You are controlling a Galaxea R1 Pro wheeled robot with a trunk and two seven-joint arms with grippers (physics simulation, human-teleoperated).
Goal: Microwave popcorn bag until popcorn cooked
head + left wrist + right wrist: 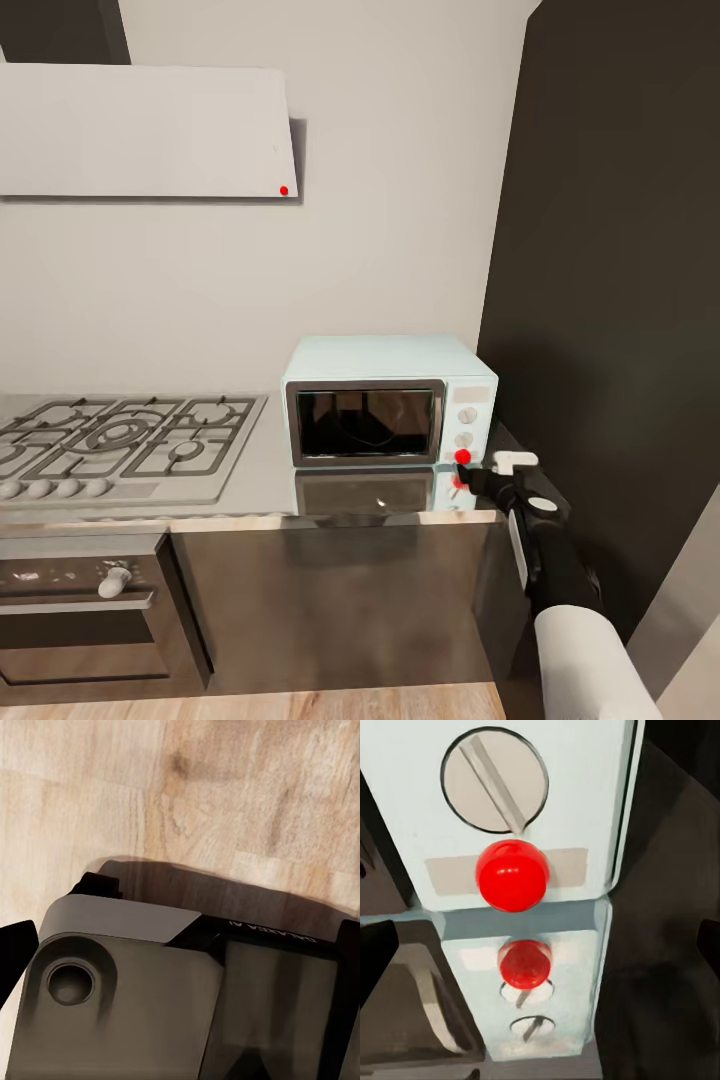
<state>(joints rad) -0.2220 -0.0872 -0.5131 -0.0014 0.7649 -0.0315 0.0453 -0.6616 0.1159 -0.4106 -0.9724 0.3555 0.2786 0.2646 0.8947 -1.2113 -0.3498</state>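
A: Where does the microwave (390,400) sit?

B: On the countertop (262,480), just right of the gas hob (120,440), its door closed. The right gripper (468,472) is at its panel, right by the red light (462,456) below the two knobs (467,427).

A: Is that gripper pinched or spread?

B: I cannot tell; the right wrist view shows only dark finger edges on either side of the red light (512,875). The left one's state I cannot tell either; its camera looks down at the robot's own base (180,982) over wood floor (225,787).

A: And the popcorn bag?

B: Something dark lies behind the microwave's glass; whether it is the bag I cannot say. If it is paper, I judge it light, soft and easily crushed, best taken gently around its middle. The panel controls look stiff and small, so they want a light, centred touch.
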